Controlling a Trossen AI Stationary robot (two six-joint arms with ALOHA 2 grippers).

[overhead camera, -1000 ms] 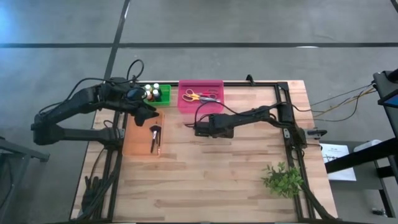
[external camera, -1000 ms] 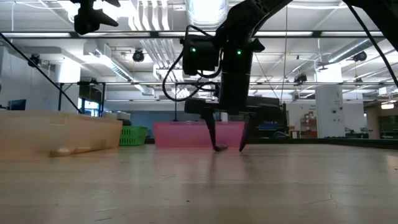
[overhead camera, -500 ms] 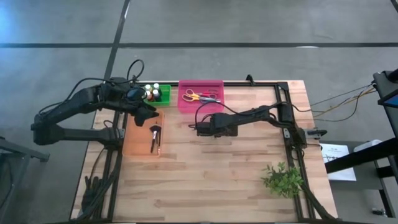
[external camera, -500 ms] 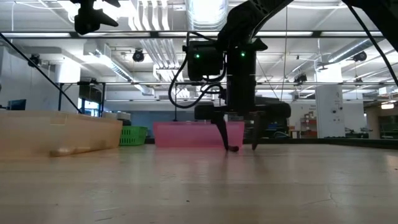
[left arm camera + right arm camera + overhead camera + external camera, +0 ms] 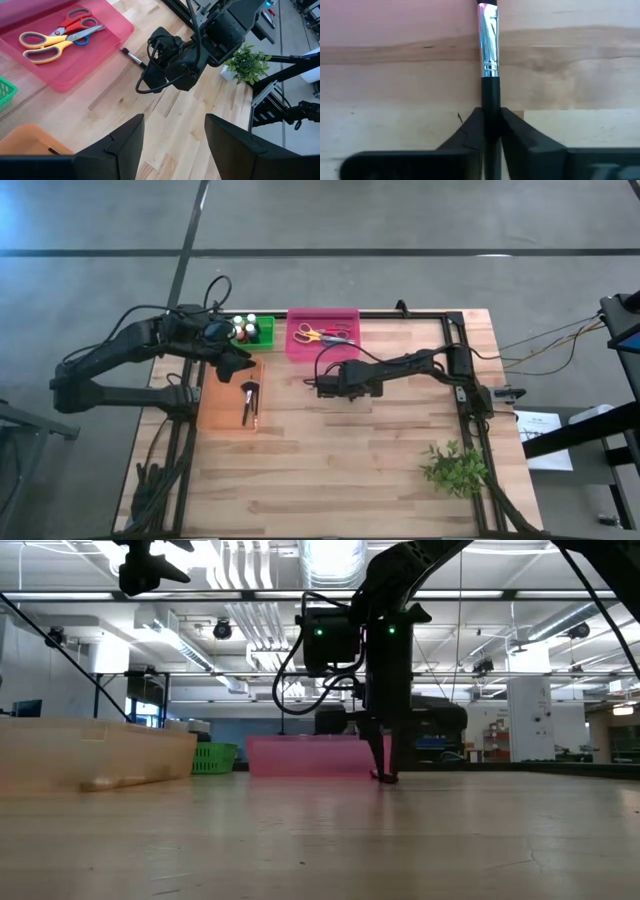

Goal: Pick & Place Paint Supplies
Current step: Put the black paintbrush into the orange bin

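A slim dark-handled brush (image 5: 489,55) with a silver ferrule lies flat on the wood table, just in front of the pink tray (image 5: 323,352). My right gripper (image 5: 490,125) stands over it, shut on its handle; in the low view the fingertips (image 5: 385,777) reach the tabletop. My left gripper (image 5: 175,135) hangs open above the orange tray (image 5: 215,418), holding nothing. That tray holds brushes (image 5: 249,400). Scissors (image 5: 322,334) lie in the pink tray, and paint bottles (image 5: 243,329) stand in the green basket (image 5: 265,333). My right gripper pinches the brush's dark handle (image 5: 490,102) between its two fingers, a short way behind the silver ferrule. The fingers come from above, pointing down, and lie across the brush. The brush lies on the table, bristle end toward the pink tray.
A green leafy sprig (image 5: 455,468) stands near the table's near right corner. The three containers line the far left of the table. Bare wood (image 5: 340,470) spreads across the middle and near side. A black frame rail (image 5: 465,395) runs along the right edge.
My right gripper has shifted a little toward the table's right edge, staying low at the tabletop, and has then shut its fingers on the brush handle. The brush still lies on the table.
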